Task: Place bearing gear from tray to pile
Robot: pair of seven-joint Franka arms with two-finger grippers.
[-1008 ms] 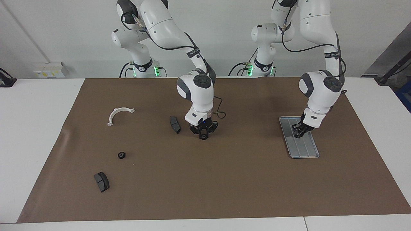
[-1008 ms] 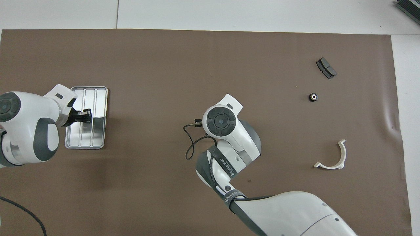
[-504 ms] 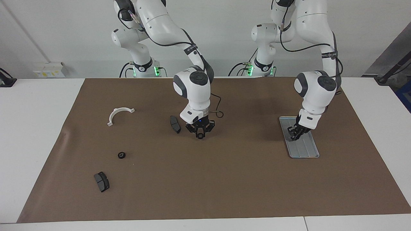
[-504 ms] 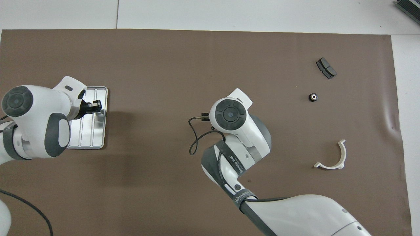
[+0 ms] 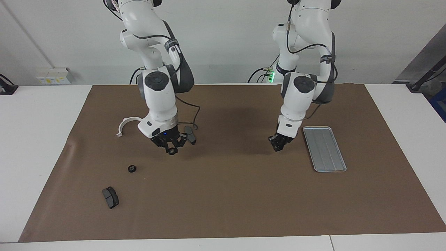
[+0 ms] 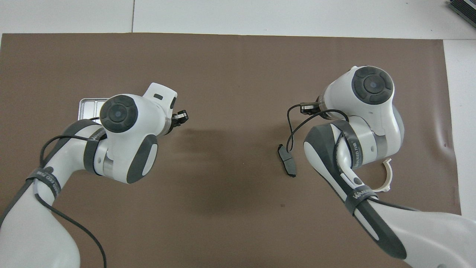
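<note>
Here, in the facing view, the left tool (image 5: 278,143) has its tips shut and hangs over the brown mat (image 5: 226,195) just beside the tray (image 5: 325,150), which shows no part. Whether it grips a bearing gear cannot be told. The carry toward the pile, made up of white bracket (image 5: 128,123), black ring (image 5: 131,168) and dark slab (image 5: 110,197), should run level. The right tool (image 5: 171,149), closed, though whether on anything cannot be told, hovers across that route. In the overhead view, the left tool (image 6: 182,117) is off the tray (image 6: 87,106). The right arm only partly hides its own tool, and another slab (image 6: 287,160) lies between the arms.
</note>
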